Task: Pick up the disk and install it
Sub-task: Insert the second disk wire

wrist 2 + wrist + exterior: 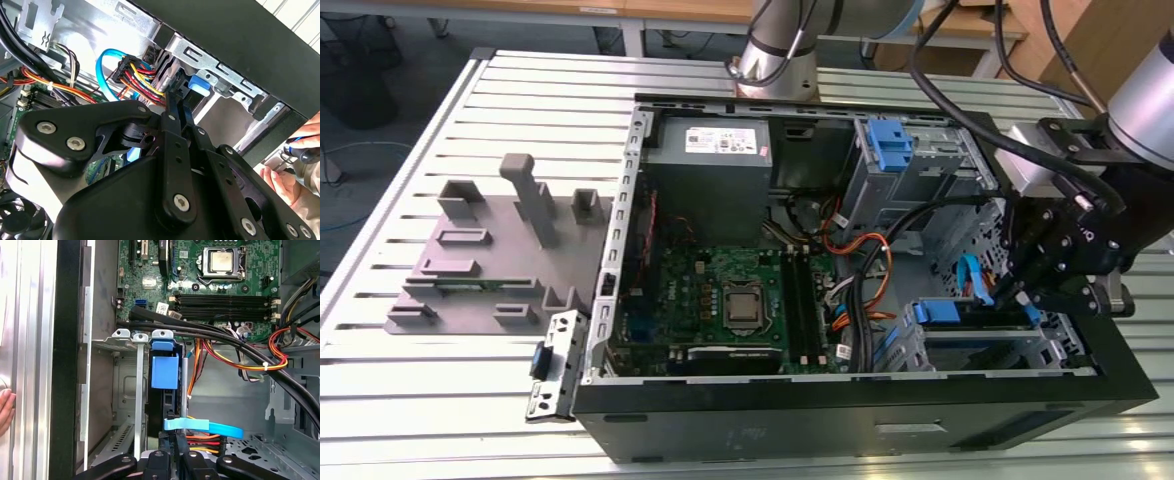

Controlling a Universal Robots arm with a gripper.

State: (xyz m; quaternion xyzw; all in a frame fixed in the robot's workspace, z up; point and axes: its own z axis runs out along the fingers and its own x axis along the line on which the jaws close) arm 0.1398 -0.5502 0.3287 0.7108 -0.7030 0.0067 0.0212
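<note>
The gripper (1021, 290) hangs low inside the open computer case (854, 420), at the drive cage (987, 340) in the corner nearest the exterior view's right and front; the disk (164, 390) stands on edge in that cage, seen from its thin side in the first wrist view as a dark slab with a blue plastic rail (164, 371) on top, slid between the cage's metal dividers; its long axis lies level along the cage, across the gripper's own axis, so the disk stretches to one side of the fingertips rather than straight ahead; in the first wrist view the two black fingers (172, 450) sit close together at the disk's near edge, and they are shut too narrow to grip its thickness, though the spot itself is partly hidden by a flat blue data cable (210, 427) and a bundle of red, yellow and black power wires (200, 442) crossing just there; room is tight, with a sheet-metal divider (137, 405) on one side and cables on the other; the case lies on a slatted metal table (454, 400), beside a grey fixture block (494, 250); a person's hand (285, 182) rests outside the case wall.
</note>
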